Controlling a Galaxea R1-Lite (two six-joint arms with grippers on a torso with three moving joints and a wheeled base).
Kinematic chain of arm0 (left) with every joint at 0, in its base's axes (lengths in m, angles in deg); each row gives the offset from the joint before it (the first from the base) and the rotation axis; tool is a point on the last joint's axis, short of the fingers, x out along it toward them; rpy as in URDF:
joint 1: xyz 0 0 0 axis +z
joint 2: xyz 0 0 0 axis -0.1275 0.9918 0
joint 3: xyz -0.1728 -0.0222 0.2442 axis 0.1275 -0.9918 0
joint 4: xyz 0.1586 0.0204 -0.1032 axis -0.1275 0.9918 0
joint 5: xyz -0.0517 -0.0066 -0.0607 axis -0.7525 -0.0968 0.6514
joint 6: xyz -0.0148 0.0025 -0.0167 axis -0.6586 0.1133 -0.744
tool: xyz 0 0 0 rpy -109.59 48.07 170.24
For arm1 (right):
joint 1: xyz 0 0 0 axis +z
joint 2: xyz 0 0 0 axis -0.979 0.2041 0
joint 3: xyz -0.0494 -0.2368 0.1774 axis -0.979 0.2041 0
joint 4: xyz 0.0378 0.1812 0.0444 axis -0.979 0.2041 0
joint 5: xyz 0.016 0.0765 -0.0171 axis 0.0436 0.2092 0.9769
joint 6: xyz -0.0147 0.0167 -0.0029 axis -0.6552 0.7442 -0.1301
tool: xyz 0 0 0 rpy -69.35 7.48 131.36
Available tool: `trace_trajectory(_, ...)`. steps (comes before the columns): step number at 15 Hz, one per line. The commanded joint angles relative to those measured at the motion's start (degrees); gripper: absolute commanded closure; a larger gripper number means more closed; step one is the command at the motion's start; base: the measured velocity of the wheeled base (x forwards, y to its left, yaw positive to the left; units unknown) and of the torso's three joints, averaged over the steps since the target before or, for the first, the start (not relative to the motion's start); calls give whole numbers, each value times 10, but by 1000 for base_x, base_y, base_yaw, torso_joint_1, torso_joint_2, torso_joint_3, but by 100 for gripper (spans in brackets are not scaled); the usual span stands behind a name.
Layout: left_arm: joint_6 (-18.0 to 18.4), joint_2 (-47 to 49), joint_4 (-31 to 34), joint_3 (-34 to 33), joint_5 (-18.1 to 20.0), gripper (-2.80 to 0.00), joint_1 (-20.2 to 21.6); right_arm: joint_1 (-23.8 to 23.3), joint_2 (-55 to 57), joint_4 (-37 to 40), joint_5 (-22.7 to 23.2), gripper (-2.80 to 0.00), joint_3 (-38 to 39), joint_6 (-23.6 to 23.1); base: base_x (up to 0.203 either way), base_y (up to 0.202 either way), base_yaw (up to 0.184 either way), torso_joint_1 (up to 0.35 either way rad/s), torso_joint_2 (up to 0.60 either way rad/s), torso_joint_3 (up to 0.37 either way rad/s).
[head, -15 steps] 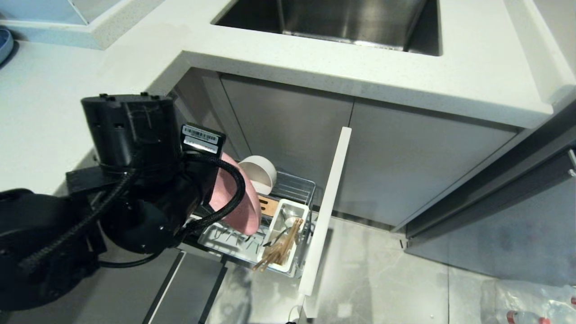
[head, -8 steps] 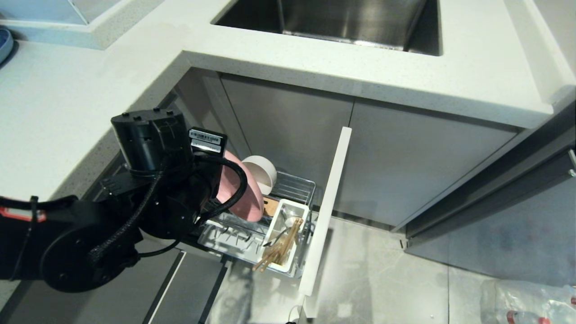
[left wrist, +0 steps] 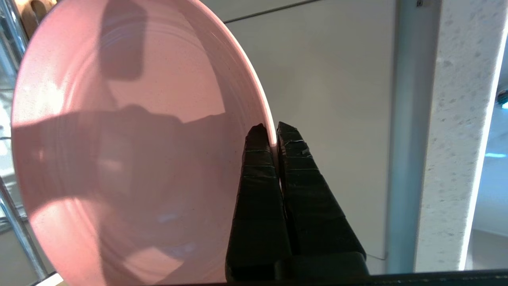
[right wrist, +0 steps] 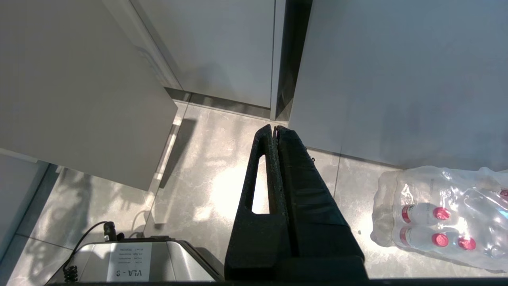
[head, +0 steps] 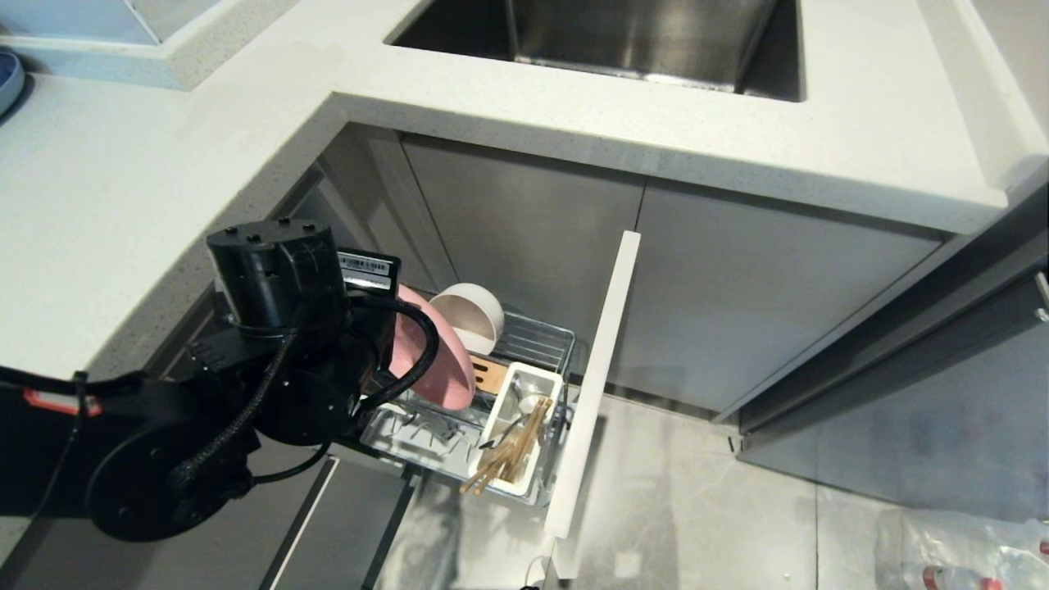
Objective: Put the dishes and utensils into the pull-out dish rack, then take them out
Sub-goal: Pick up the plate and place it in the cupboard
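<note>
A white speckled surface (head: 123,188) wraps an L-shaped corner, with a steel sink (head: 623,37) sunk into it above grey cabinet fronts. Below, the pull-out dish rack (head: 537,336) stands open over a grey tiled floor (head: 697,508). The left hand (left wrist: 274,131) pinches the rim of the pink plate (left wrist: 119,159), held on edge over the rack beside the white bowl (head: 471,315). Chopsticks (head: 512,455) sit in the white caddy (head: 524,487). The right hand (right wrist: 274,129), closed and empty, hangs near a pack of water bottles (right wrist: 440,218).

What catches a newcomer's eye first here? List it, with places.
The left gripper pinches the rim of the pink plate, held on edge over the pull-out dish rack. Behind it a white bowl stands on edge; chopsticks lean in the white caddy.
</note>
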Motion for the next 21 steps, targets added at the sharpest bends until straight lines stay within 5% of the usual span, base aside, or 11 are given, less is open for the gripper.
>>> trace_trajectory(1, -5, -3, -23, -13, -3, 0, 1, 0, 0, 0, 0, 0, 1, 0, 0, 0, 0, 0, 0, 0)
trace_trajectory(4, -2, -1, -83, -45, -5, 0, 1, 0, 0, 0, 0, 0, 1, 0, 0, 0, 0, 0, 0, 0)
trace_trajectory(21, -30, 41, -56, -55, -11, 0, 29, 0, 0, 0, 0, 0, 1, 0, 0, 0, 0, 0, 0, 0)
